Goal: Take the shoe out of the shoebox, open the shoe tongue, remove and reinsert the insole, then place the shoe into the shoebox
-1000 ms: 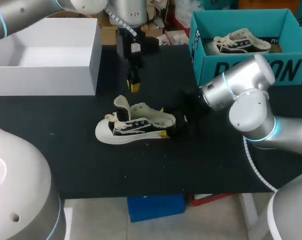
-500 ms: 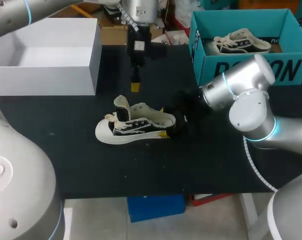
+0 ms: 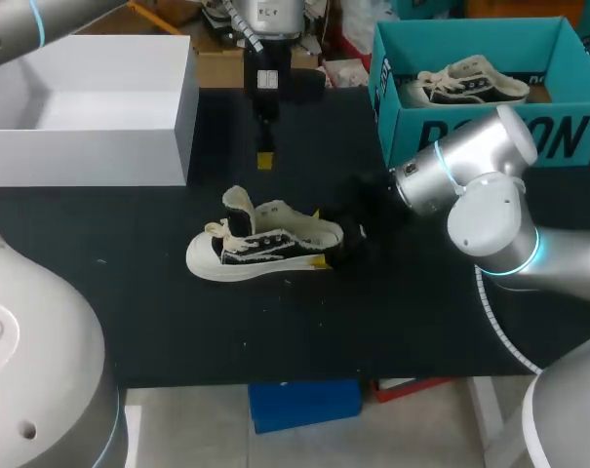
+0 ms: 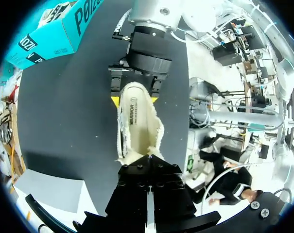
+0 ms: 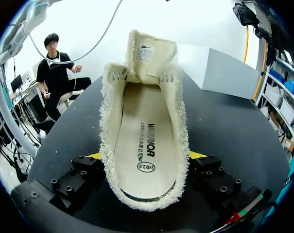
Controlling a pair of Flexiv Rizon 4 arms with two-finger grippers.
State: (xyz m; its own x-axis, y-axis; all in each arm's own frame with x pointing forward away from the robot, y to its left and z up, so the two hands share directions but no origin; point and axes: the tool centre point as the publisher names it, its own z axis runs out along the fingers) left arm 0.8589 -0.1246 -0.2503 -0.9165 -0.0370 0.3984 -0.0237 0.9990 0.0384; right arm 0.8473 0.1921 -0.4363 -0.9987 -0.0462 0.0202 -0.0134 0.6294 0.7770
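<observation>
While right gripper [image 5: 146, 156] clamps it, fleecy-lined shoe [image 3: 260, 244]

Bright even overhead light, soft shadows

head looks down; all views share shoe [image 3: 265, 246]

Dark lettering marks the insole [image 5: 146, 145], large dark letters the teal box [image 3: 560, 138] front.
</observation>
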